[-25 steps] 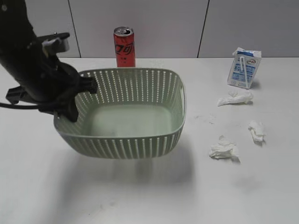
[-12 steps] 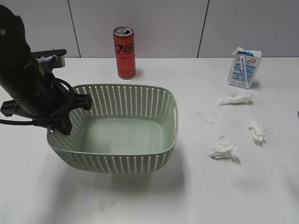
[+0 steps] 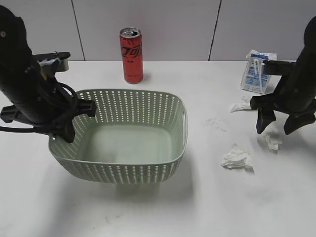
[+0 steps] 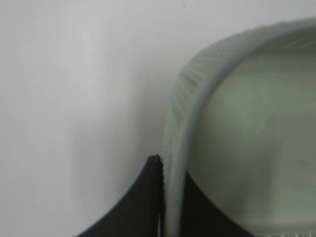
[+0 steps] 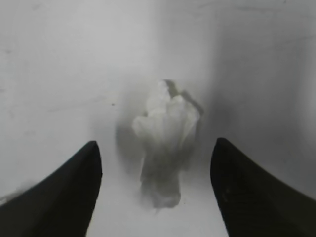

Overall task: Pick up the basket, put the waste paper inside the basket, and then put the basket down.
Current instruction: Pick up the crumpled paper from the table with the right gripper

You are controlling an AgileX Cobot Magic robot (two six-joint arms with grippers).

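The pale green basket (image 3: 123, 136) is held at its left rim by my left gripper (image 3: 66, 118), which is shut on the wall; the left wrist view shows the rim (image 4: 173, 163) pinched between the black fingers (image 4: 170, 197). Three white waste paper wads lie at the right: one near the carton (image 3: 242, 105), one at the front (image 3: 237, 157), one under my right gripper (image 3: 272, 140). My right gripper (image 3: 276, 129) is open just above that wad, which sits between the fingers (image 5: 155, 168) in the right wrist view (image 5: 165, 140).
A red drink can (image 3: 131, 49) stands at the back behind the basket. A blue-and-white drink carton (image 3: 257, 71) stands at the back right, partly behind the right arm. The white table (image 3: 163, 212) extends toward the front.
The basket has come down and leftward with the left gripper, then held still. The right arm has entered from the right and now hovers over the rightmost wad.
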